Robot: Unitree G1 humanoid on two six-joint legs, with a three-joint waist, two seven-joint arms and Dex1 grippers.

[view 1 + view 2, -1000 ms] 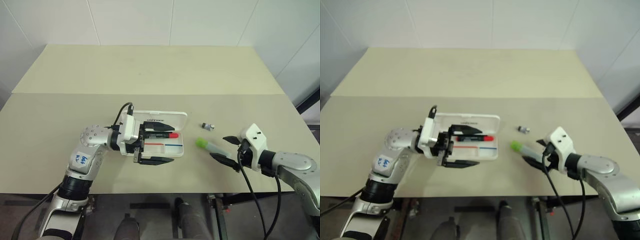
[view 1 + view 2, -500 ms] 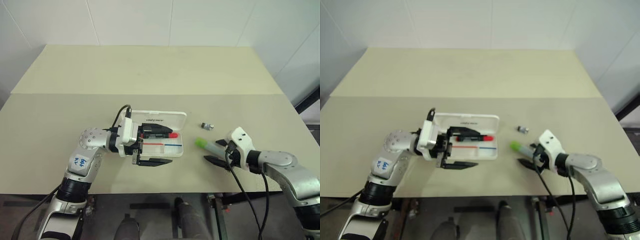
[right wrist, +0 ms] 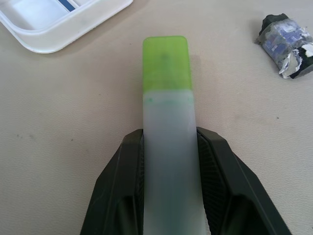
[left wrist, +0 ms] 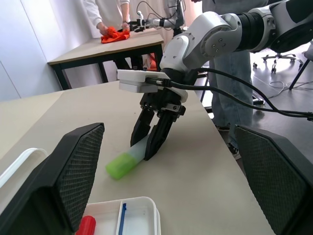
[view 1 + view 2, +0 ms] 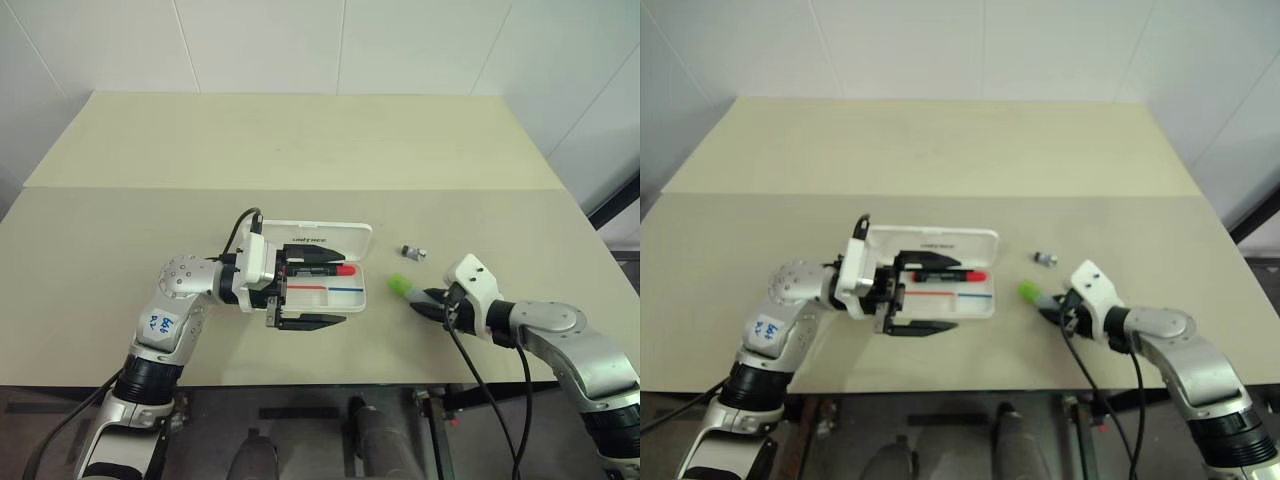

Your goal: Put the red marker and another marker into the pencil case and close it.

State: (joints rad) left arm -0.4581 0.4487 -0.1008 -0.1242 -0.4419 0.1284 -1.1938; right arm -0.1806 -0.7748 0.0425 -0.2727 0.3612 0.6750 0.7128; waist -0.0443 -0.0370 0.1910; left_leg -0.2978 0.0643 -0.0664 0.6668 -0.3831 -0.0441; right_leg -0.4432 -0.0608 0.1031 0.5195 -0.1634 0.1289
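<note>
Right wrist view showed the right gripper [image 3: 168,161] pinching the green marker [image 3: 166,93]; the left gripper [image 5: 308,285] gaped. Lifted, that smooth barrel might slip.

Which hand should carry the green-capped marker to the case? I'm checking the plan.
The right hand: its fingers are already pressed against both sides of the green-capped marker on the table. The left hand sits open over the pencil case, where the red marker lies.
</note>
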